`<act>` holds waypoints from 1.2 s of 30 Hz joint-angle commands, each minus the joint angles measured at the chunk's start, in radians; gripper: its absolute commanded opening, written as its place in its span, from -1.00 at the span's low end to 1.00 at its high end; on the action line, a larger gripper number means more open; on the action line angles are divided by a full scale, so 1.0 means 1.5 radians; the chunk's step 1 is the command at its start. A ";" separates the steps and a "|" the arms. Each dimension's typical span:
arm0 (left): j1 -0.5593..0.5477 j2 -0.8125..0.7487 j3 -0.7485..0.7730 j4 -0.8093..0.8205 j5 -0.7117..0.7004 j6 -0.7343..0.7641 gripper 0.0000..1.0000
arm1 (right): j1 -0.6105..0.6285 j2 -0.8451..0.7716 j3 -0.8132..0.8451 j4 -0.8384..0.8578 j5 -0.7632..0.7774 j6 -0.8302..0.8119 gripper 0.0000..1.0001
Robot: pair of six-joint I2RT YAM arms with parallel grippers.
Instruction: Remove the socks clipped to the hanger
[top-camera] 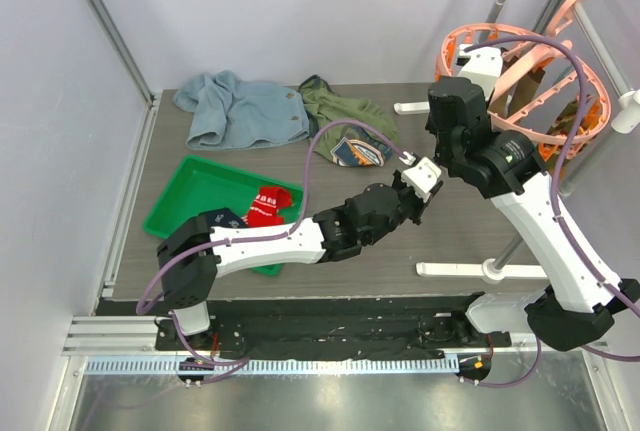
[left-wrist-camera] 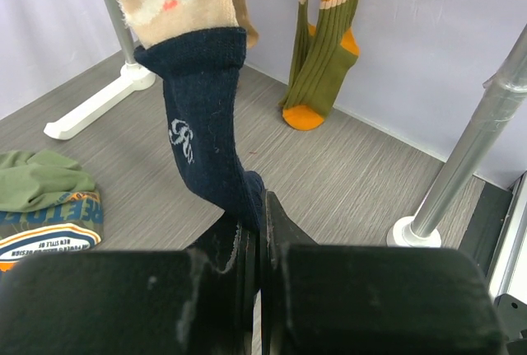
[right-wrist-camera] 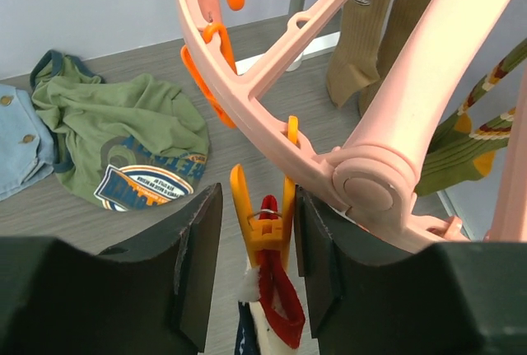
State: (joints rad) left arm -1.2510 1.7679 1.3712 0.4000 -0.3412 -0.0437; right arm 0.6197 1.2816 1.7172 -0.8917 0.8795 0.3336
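Top view only: most of the hanger [top-camera: 520, 71], a salmon-pink spoked ring hooked on a rack pole [top-camera: 590, 21], sits above both claws. Right wrist view only: right claw [right-wrist-camera: 259, 244] is half-wide, straddling an orange clip [right-wrist-camera: 262, 211], with a gap on one side. The clip bites a sock's red cuff. Left wrist view only: left claw [left-wrist-camera: 262, 244] is clamped on the toe of a navy sock [left-wrist-camera: 206, 116] with cream top and white monogram, pulled taut above the claw. Looks like the same sock. Beyond it hang olive striped socks [left-wrist-camera: 325, 50] with orange toes. Top view: red sock [top-camera: 268, 206] in a green tray [top-camera: 195, 186] on the surface, well apart from the left claw.
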 commanded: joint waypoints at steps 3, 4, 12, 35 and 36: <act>-0.006 -0.031 0.018 0.039 -0.016 0.010 -1.00 | -0.001 -0.004 -0.004 0.062 0.051 -0.012 -0.17; -0.006 -0.032 0.016 0.040 -0.015 0.010 -1.00 | 0.000 -0.004 -0.006 0.066 0.051 -0.014 -0.26; -0.006 -0.043 -0.010 0.047 -0.029 0.007 -1.00 | -0.001 -0.017 -0.030 0.099 0.040 -0.014 -0.99; 0.043 -0.278 -0.254 -0.063 -0.210 -0.147 -1.00 | -0.002 -0.086 -0.082 0.120 -0.165 -0.011 -0.06; 0.059 -0.291 -0.253 -0.133 -0.211 -0.192 -1.00 | -0.003 -0.103 -0.088 0.123 -0.181 -0.017 -0.02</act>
State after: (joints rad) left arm -1.2335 1.4567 1.0008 0.3458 -0.5545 -0.1608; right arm 0.6125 1.1995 1.6161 -0.7506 0.7452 0.3344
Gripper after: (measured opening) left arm 0.029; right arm 0.455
